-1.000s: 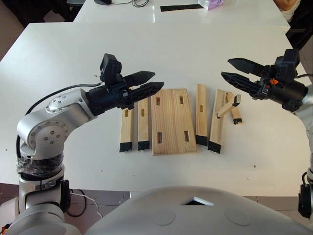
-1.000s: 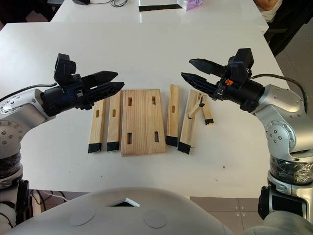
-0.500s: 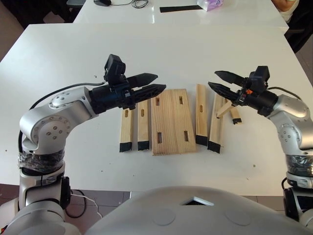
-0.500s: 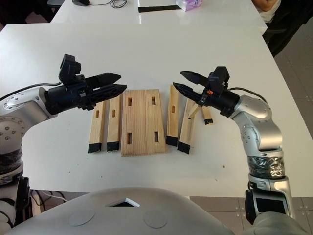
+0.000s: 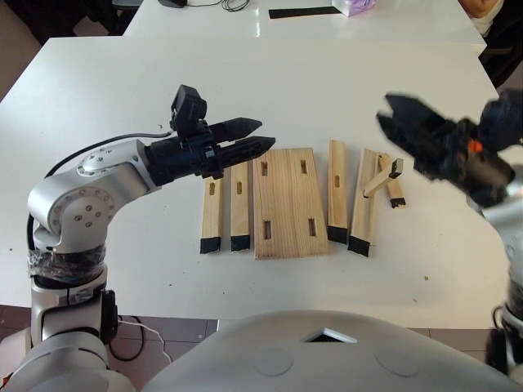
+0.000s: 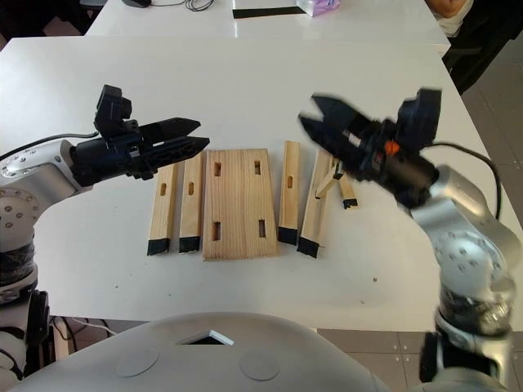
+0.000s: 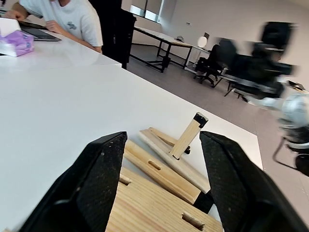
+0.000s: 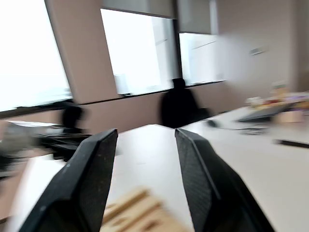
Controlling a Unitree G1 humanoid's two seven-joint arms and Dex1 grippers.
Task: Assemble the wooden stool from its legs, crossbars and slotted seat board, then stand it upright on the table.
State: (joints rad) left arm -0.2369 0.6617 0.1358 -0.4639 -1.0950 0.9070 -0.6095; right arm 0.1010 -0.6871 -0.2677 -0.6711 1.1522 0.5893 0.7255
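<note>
Assembly not yet begun: slotted seat board [image 5: 290,202] lies flat on the desk [image 5: 122,98], 2 legs [image 5: 212,214] on each side, crossbars [image 5: 382,176] at its right. Left gripper [image 5: 266,132] and right gripper [image 5: 384,112] hover above, jaws parted, empty.

The seat board [image 5: 283,202] lies flat on the white worktop [image 5: 122,98]. It is light wood with four small slots. At its 9 o'clock, two legs [image 5: 212,214] lie side by side, black tips toward 6 o'clock. At its 3 o'clock lie two more legs [image 5: 337,189]. Beside those sit two short crossbars [image 5: 378,181], one tilted up.
</note>
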